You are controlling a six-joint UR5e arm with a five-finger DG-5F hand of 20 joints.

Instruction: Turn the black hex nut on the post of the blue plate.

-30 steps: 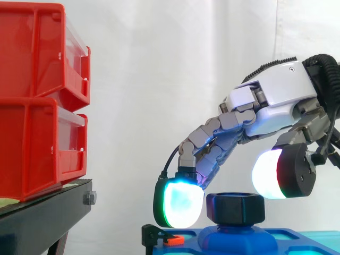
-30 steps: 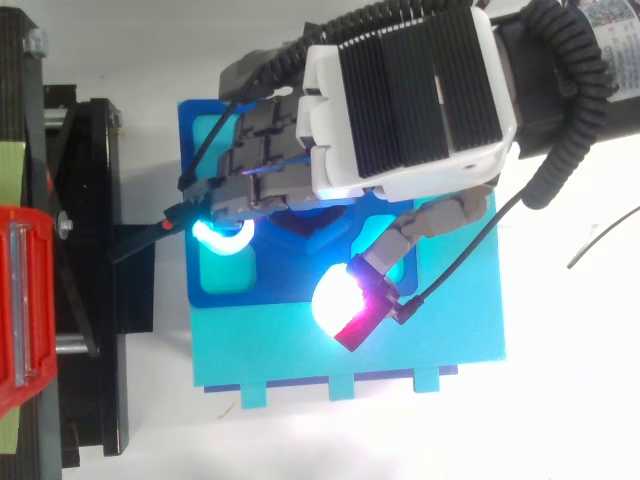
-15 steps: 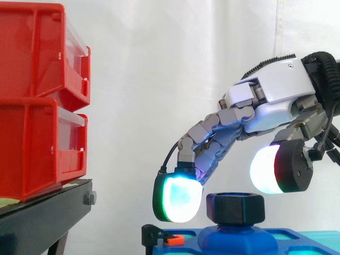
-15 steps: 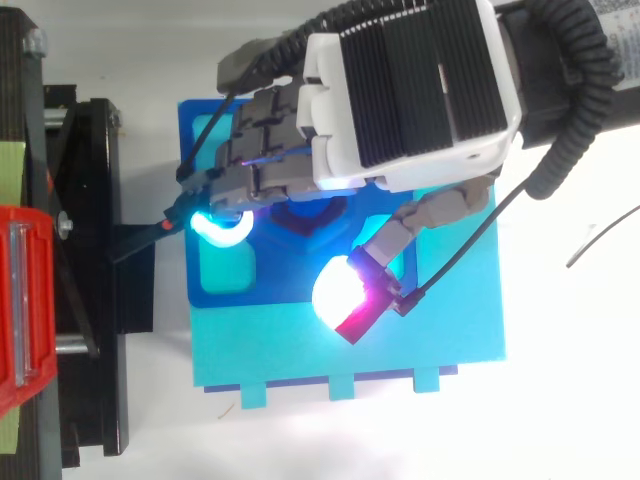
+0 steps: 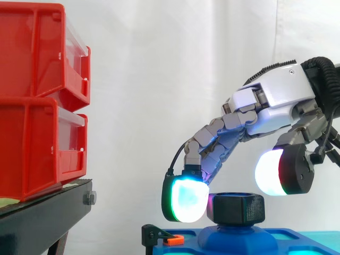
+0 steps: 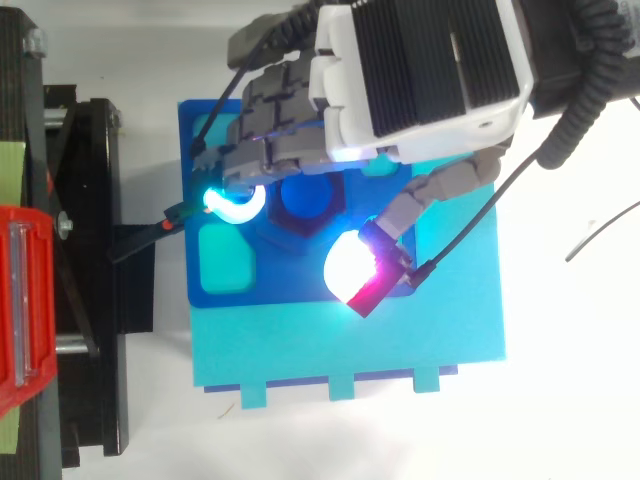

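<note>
Arching in from the right of the side view, white-and-grey robot hand point(image 5: 276, 101): fingers loosely bent, nothing gripped. One cyan-green glowing fingertip point(image 5: 186, 199) sits against the left face of the black hex nut point(image 5: 236, 208); white thumb pad point(image 5: 270, 172) hangs above and right of it, apart. Nut on the post of the blue plastic plate point(image 6: 290, 278), lower right. Stacked red plastic bins point(image 5: 37, 101) on black stand point(image 5: 42, 212), left edge.

place: robot lab | evidence: white curtain point(image 5: 175, 79), red bins point(image 5: 37, 101), black stand point(image 5: 42, 218)
</note>
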